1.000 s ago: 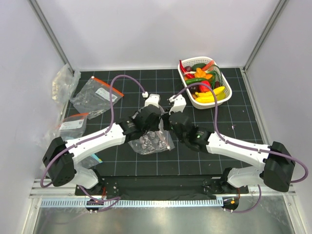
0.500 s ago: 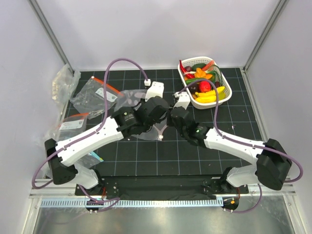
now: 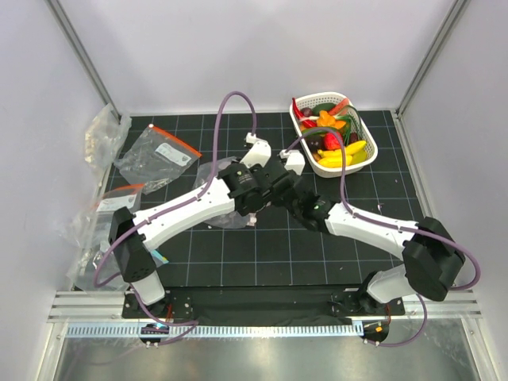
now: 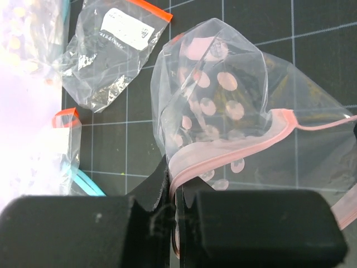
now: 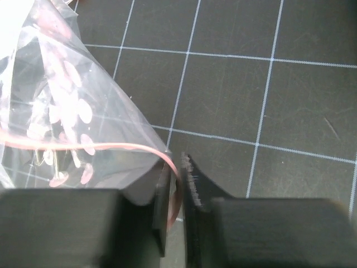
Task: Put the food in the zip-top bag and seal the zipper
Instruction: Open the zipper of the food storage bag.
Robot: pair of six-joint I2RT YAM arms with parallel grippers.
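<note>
Presently, bag [image 4: 223, 106]: clear, floppy, pale-dotted, no food visible inside. It is held up by its mouth near the middle of the desk [image 3: 262, 254], a little toward the far edge.

Zipper [image 4: 234, 148]: pale pink strip, unsealed, running slack between two pinch points.

Left gripper [image 4: 173, 190]: fingers pressed together on the zipper, one lip caught between them.

Right gripper [image 5: 177, 173]: fingers likewise clamped on the zipper, at a point farther along the strip.

Food [image 3: 333, 139]: all of it lies in the white basket [image 3: 317, 168] at the far right corner, none bagged yet.

Labelled bags [image 3: 159, 155]: near the left edge, not wanted.

Step in hand, as judged: presenting an open mouth for loading. To do it well, hold both pinches firm on the strip, not on the thin film. Draw the grips apart only until the mouth gapes, since overstretching flattens it shut. Turn the mouth toward the basket. Settle the bag's body on the desk before either grip lets go, as the film probably collapses once released.
</note>
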